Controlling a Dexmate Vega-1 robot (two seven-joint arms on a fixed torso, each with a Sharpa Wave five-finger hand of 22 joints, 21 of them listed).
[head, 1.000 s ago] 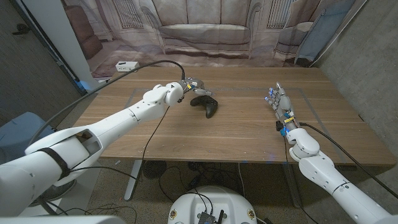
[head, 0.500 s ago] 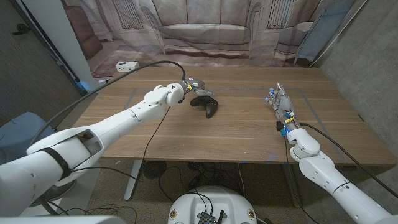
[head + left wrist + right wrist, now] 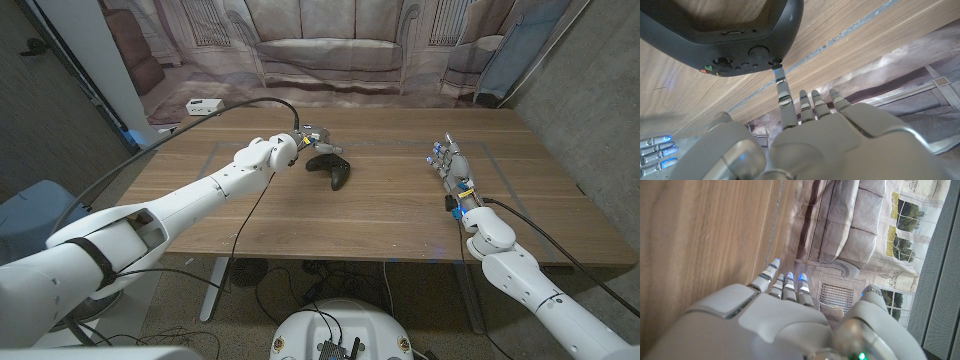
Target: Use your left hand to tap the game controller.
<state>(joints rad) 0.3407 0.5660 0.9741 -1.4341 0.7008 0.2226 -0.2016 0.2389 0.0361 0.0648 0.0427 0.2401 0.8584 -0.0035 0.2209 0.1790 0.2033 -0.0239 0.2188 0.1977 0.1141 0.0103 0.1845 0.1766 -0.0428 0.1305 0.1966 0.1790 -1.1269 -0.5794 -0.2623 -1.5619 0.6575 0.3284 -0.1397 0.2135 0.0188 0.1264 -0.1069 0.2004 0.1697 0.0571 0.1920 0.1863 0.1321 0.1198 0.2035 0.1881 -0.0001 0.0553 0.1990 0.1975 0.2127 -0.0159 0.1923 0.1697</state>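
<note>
Two arms are seen reaching over the wooden table (image 3: 380, 215) from the near corners. The left hand (image 3: 308, 139) is held out over the table's left half, just at the ten o'clock side of the black game controller (image 3: 331, 167). In the left wrist view, the left hand (image 3: 810, 135) is shown with its fingers stretched out and apart, nothing grasped; one fingertip (image 3: 779, 75) is brought right up to the edge of the game controller (image 3: 725, 35), at or just short of contact, and whether it truly touches cannot be told. The controller's small buttons and a stick are faced toward that camera.

On the head view, the controller is found a little left of the table's middle, lying on the wood, with one grip pointed toward six o'clock.

The right hand (image 3: 451, 168) is kept well apart, at about three o'clock from the controller, near the table's right side. It is stood on its edge with the fingers extended toward twelve o'clock and nothing held. In the right wrist view, the right hand (image 3: 765, 325) is seen with straight fingers beside the wood grain, small blue lights glowing at the fingertips (image 3: 788, 276).

A painted backdrop of a sofa (image 3: 330, 50) is hung beyond the table's far edge, and a small white box (image 3: 203, 106) is set on the table's far left corner.
</note>
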